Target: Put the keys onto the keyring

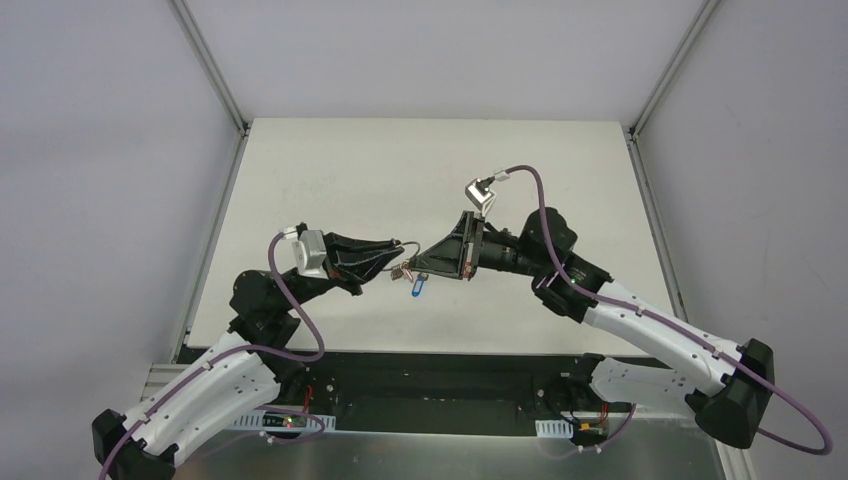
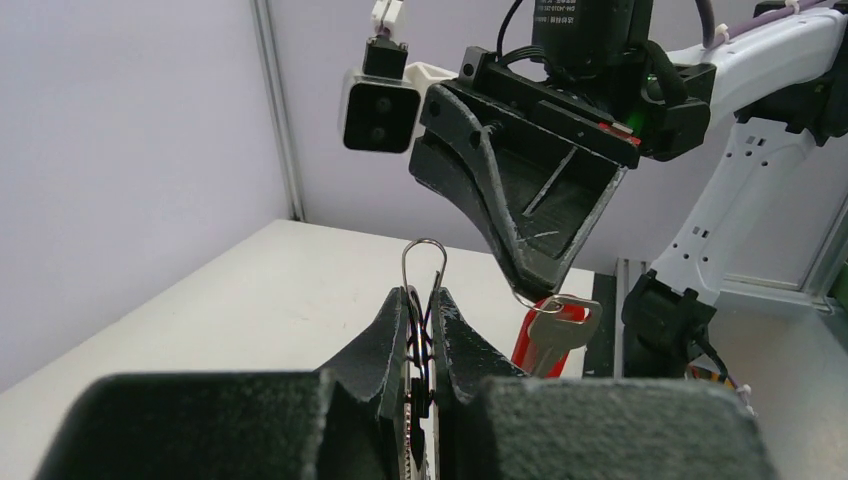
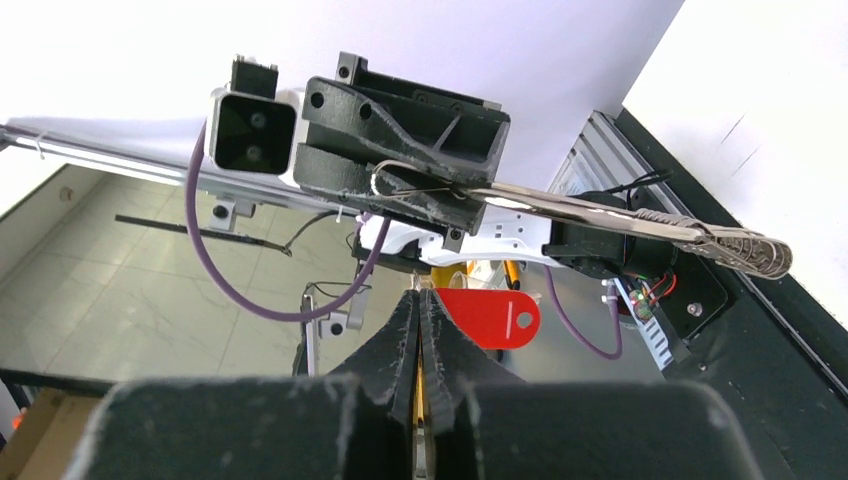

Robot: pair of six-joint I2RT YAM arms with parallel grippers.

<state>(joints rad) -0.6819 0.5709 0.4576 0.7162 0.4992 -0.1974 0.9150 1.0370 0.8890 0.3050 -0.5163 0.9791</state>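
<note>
Item: left claw point(image 2: 423, 305), clenched on keyring point(image 2: 424, 241), held aloft.
Item: right claw point(image 3: 420, 312), clenched on red key point(image 3: 487, 316), just beside the keyring.
Item: blue key point(image 1: 418, 287), below both, possibly lying on the surface point(image 1: 400, 170).
Hazard: the key's hole may miss the wire end, so the keyring twists or the red key slips.

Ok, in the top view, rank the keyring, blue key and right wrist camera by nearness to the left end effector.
1. keyring, held in the left end effector.
2. blue key, just right, nearer the bases.
3. right wrist camera, farther right, toward the table's far edge.

Blue key point(image 1: 418, 287) well below left pincer point(image 1: 397, 262), on the table.
</note>
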